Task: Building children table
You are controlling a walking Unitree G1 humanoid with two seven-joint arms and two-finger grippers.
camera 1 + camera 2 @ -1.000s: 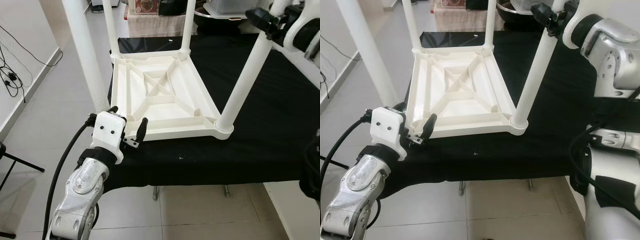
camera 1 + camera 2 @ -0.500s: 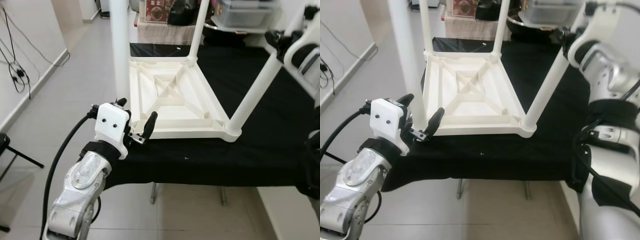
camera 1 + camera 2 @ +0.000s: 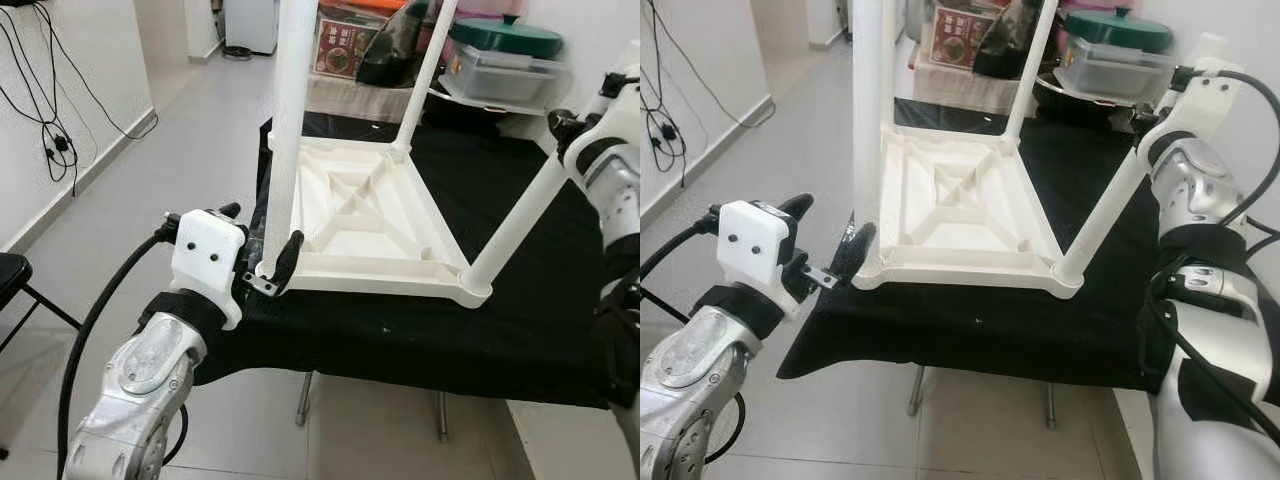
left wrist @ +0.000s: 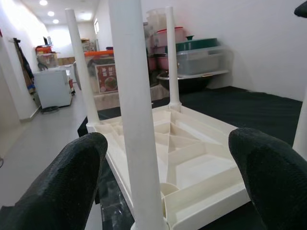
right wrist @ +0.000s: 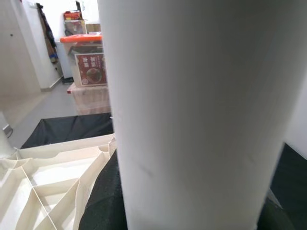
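A white plastic children's table [image 3: 360, 215] lies upside down on a table [image 3: 520, 320] covered in black cloth, its legs pointing up. The left claw [image 3: 262, 250] is released, its fingers [image 4: 72, 182] spread on either side of the near-left leg [image 3: 288, 120] without touching it. The right claw [image 3: 1185, 75] is clenched around the near-right leg [image 3: 1110, 215], high up.

left claw [image 3: 258, 248] spread, right claw [image 3: 560, 122] clamped
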